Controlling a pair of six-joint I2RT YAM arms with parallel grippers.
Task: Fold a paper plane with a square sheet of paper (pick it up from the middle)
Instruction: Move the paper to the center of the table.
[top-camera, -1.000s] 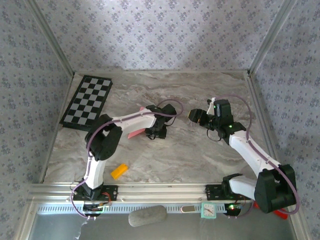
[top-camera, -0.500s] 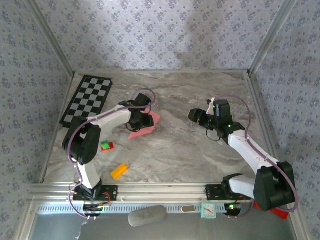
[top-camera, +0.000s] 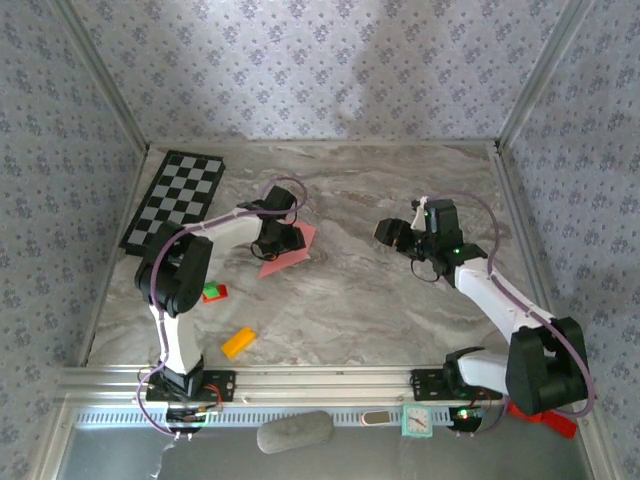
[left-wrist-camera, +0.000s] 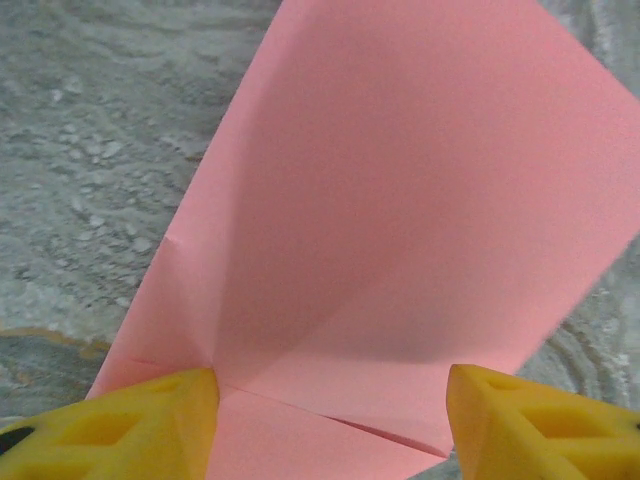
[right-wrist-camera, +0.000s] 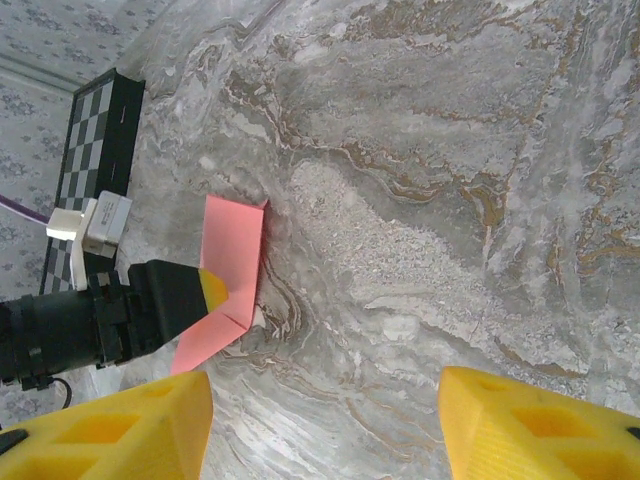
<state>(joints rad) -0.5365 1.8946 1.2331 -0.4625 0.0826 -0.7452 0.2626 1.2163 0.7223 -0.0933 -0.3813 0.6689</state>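
The square sheet of paper (top-camera: 292, 250) is salmon-pink and lies left of centre on the marble table, folded with creases and angled edges. In the left wrist view the paper (left-wrist-camera: 400, 200) shows a flap along its near edge. My left gripper (top-camera: 280, 240) is right over it, open, and its yellow fingertips (left-wrist-camera: 150, 425) stand apart at either side of the sheet's near end. My right gripper (top-camera: 392, 232) hovers to the right of the sheet, open with nothing between its fingers (right-wrist-camera: 540, 425); its view shows the paper (right-wrist-camera: 232, 255) at the far left. A paper plane is out of view.
A black-and-white chessboard (top-camera: 175, 203) lies at the back left. A small red-and-green block (top-camera: 212, 292) and an orange block (top-camera: 238, 342) sit near the left arm's base. Patterned walls close in the table on three sides, and a metal rail (top-camera: 330, 380) runs along the near edge.
My left arm has swung left and back, its gripper now over the pink sheet with the jaws wider. The red-and-green block has come into view. The right arm has barely moved.
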